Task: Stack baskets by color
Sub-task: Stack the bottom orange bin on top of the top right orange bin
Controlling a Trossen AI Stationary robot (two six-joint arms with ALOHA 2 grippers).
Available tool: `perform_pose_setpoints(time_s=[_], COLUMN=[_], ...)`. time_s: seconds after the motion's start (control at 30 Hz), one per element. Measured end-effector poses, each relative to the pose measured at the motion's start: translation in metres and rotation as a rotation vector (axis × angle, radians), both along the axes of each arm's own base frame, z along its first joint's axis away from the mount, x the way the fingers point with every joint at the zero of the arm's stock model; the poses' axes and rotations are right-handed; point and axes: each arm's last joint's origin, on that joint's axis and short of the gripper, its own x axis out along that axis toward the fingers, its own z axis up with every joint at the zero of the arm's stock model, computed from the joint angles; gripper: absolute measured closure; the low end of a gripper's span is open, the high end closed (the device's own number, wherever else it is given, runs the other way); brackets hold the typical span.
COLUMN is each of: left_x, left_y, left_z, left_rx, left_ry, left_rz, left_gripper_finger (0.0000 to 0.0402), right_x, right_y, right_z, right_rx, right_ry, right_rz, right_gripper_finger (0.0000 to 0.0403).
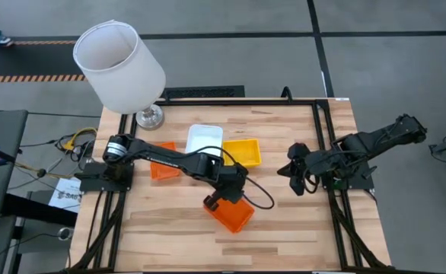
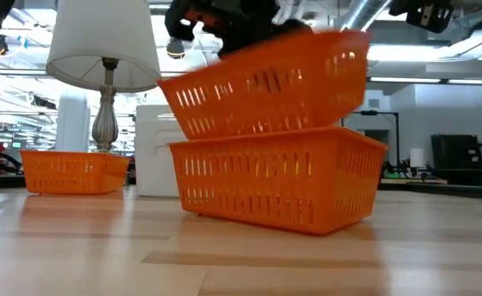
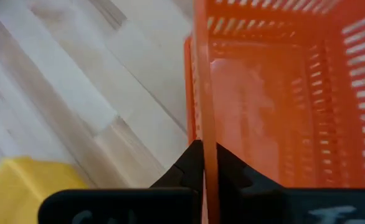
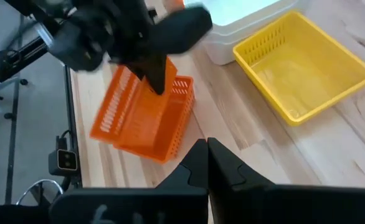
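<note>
Large printed letters on a white sheet at the left side.

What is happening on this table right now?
The left claw is shut on the rim of an orange basket and holds it tilted over a second orange basket near the table's front, not yet nested. A third orange basket sits farther back, beside a white basket and a yellow basket. The right claw waits shut at the right side, holding nothing.
</note>
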Motion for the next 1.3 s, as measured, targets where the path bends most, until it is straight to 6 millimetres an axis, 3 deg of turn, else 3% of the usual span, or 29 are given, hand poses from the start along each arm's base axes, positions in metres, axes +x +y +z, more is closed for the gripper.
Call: perform_pose_setpoints(time_s=[0.23, 0.73, 1.3], left_x=[0.004, 0.001, 0.001], left_y=[-0.002, -0.003, 0.001], left_z=[-0.019, -0.021, -0.021], left_rx=[-0.039, -0.137, -0.111], left_ry=[0.076, 0.135, 0.134], left_rz=[0.021, 0.010, 0.060], left_gripper_finger=[0.0402, 0.0395, 0.0274], right_x=[0.000, 0.000, -0.001], right_y=[0.000, -0.001, -0.001], right_z=[0.000, 0.000, -0.001], right_rx=[-0.012, -0.016, -0.014], right_ry=[0.002, 0.004, 0.010], right_rz=[-0.004, -0.002, -0.005], right_gripper_finger=[0.0390, 0.0390, 0.0390])
